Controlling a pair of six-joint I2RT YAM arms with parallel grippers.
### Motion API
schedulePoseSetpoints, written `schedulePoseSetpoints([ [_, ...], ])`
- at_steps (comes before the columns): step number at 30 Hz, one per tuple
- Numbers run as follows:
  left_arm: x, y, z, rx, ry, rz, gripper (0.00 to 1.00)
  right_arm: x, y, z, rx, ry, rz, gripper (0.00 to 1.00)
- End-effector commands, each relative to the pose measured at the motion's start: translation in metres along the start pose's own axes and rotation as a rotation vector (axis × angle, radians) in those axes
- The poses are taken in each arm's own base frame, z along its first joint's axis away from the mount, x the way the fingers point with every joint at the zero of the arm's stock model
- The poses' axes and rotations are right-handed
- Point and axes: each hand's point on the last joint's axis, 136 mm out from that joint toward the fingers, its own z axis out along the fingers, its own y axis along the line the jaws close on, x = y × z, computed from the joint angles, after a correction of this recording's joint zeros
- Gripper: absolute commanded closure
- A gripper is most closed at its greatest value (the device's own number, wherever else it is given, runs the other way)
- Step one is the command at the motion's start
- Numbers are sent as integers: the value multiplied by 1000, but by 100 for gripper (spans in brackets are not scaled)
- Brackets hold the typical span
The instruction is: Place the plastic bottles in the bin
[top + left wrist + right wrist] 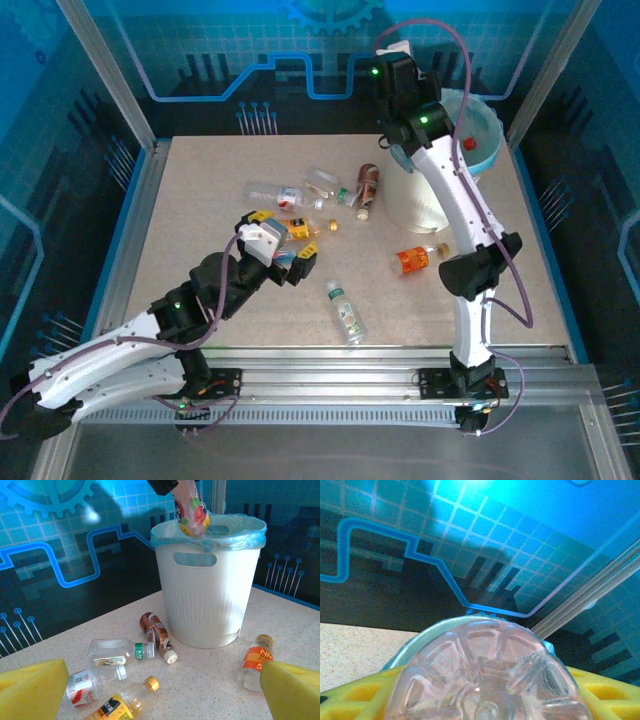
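Upright white bin (207, 600), blue liner (250, 534), bright-labelled bottle (192, 511) above its rim, other bottles (157, 631) lying nearby

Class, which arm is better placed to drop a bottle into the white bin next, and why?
Right. The right gripper holds a clear plastic bottle over the blue-lined white round bin; the left gripper hangs open, empty.

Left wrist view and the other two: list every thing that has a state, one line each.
Bin, upright, liner over rim.
Right gripper, jaws shut on pink-label bottle.
Pink-label bottle, held over the bin's mouth.
Left gripper, jaws open, empty.
Brown bottle, lying on its side, capped.
Orange-label bottle, lying on its side, capped.
Green-cap bottle, lying on its side, capped.
Green-label bottle, lying on its side.
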Motion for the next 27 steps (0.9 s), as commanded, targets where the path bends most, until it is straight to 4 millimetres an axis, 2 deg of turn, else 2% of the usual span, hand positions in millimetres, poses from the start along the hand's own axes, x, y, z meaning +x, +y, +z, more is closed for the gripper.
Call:
schedulePoseSetpoints([
  [1, -31, 6, -4, -10, -77, -51, 1, 10, 5, 20, 28, 33, 21, 34],
  [4, -31, 7, -6, -13, -75, -45, 1, 17, -4, 33, 70, 52, 23, 34],
  [8, -31, 10, -9, -21, -72, -50, 1, 31, -33, 51, 147, 85, 41, 33],
  [12, -30, 11, -10, -29, -77, -64, 1, 45, -29, 65, 157, 111, 5, 32],
  [15, -29, 11, -8, -30, -76, -74, 1, 64, -31, 77, 204, 158, -26, 29],
  [19, -29, 9, -5, -22, -68, -69, 1, 89, -48, 90, 233, 212, 11, 28],
  [22, -29, 9, -5, -24, -60, -57, 1, 102, -56, 96, 188, 234, 66, 28],
  [27, -28, 9, -3, -30, -62, -63, 1, 123, -46, 103, 83, 294, 62, 27],
])
